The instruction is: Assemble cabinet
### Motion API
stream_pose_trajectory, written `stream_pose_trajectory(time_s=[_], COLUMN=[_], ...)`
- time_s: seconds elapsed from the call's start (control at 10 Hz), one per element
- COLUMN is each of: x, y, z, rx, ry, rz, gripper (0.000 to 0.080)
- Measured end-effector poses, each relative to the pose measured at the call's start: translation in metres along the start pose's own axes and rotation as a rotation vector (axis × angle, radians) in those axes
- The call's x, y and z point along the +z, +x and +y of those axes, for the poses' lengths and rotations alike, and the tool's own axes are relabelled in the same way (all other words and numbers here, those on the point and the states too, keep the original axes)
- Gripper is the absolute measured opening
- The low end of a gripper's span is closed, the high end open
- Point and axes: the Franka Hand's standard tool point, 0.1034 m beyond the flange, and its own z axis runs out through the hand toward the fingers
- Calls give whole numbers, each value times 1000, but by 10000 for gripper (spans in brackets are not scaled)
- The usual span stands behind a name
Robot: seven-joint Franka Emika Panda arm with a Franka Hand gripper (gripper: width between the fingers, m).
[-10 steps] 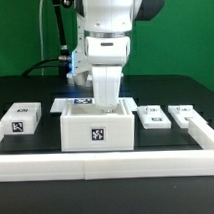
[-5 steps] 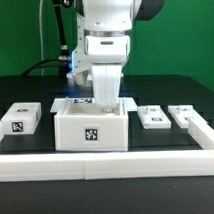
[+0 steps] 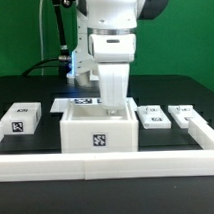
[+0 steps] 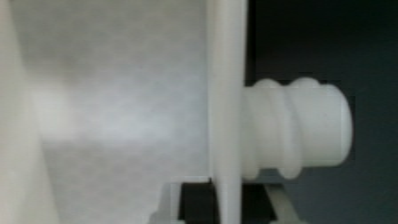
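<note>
since the gripper [image 3: 117, 110] has its jaws set on either side of the far wall of the cabinet [image 3: 99, 132], as seen in the exterior view, it reads as a pinch on that thin wall rather than a reach into the open top. the wrist view backs this: the wall's edge [image 4: 228, 100] runs straight down the middle between the jaw tips, which sit close against it on both sides, so i judge them pressed onto the wall, though the contact itself is small and blurred.

a ribbed round knob [image 4: 302, 130] stands out from the wall's outer face, just beside the grip. holding near it likely keeps the jaws clear of it while giving a firm hold for sliding or turning the whole box.

the cabinet stands upright on the black table [image 3: 24, 93], mid-scene, its tagged front face just behind the white front rail [image 3: 107, 161], which probably serves as a stop to square it against.

the loose parts lie apart, out of the way: a small tagged block [image 3: 20, 120] on the exterior view's left, two small panels [image 3: 152, 117] [image 3: 182, 115] on its right. the marker board [image 3: 80, 101] lies flat behind the cabinet.
</note>
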Motion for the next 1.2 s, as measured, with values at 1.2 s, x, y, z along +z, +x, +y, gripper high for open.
stream_pose_trajectory(time_s=[1.2], x=[4], y=[68], z=[35], rx=[-29], ry=[-37], rz=[29], gripper=[39])
